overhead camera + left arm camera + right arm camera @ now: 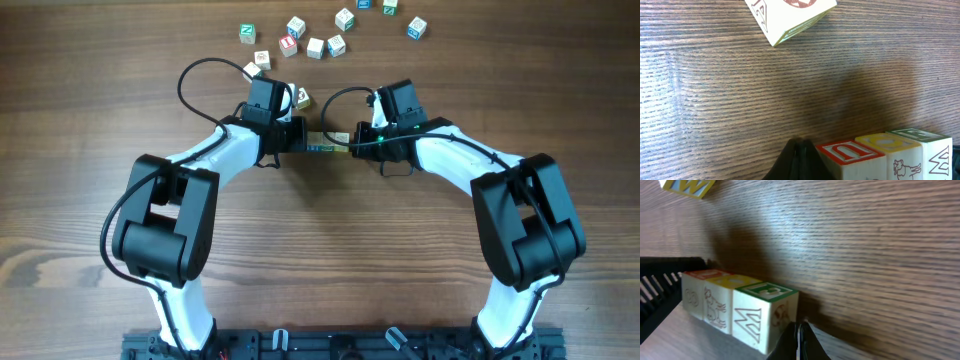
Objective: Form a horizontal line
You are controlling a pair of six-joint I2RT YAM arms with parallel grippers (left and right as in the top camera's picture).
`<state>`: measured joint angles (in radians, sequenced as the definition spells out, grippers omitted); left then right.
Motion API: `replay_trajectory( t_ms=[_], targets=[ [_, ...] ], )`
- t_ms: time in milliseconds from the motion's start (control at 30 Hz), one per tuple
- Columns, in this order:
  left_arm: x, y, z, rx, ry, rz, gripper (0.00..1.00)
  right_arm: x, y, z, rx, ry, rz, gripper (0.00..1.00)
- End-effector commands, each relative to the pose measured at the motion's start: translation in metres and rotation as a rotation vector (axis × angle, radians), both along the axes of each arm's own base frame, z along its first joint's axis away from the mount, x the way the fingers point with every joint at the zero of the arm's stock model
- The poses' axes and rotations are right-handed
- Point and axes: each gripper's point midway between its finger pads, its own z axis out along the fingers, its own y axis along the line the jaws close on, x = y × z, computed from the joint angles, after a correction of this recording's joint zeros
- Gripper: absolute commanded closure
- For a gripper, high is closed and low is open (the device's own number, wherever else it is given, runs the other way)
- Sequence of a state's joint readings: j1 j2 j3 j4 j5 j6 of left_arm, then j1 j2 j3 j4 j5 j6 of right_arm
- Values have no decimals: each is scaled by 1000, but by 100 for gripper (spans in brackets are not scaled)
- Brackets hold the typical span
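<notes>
Item: row of three cubes [887,150], red, yellow and green sides, edge to edge and straight, on the tabletop [320,250] between both arms. Left gripper [800,149]: pressed together, holding nothing, tip at the red end. Right gripper [799,331]: pressed together, holding nothing, at the green end. Loose cubes [316,47]: scattered beyond. Status: line appears formed; only backing the arms away seems left.
</notes>
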<state>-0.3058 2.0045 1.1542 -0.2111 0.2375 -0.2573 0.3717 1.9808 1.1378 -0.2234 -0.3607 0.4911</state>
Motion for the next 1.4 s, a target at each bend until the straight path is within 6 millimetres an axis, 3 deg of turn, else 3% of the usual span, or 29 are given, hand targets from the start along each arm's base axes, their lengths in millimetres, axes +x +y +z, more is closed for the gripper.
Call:
replay_trajectory(
  t_ms=[0, 767, 1167, 1367],
  targets=[
    [-25, 16, -36, 75, 112, 32, 96, 1, 9, -1, 19, 0, 35, 95],
    [-36, -1, -33, -20, 161, -19, 96, 7, 11, 2, 29, -30, 37, 95],
    [-40, 1, -35, -13, 178, -18, 96, 7, 11, 2, 29, -33, 36, 96],
    [-34, 15, -39, 68, 152, 21, 96, 8, 9, 1, 17, -31, 28, 95]
  ],
)
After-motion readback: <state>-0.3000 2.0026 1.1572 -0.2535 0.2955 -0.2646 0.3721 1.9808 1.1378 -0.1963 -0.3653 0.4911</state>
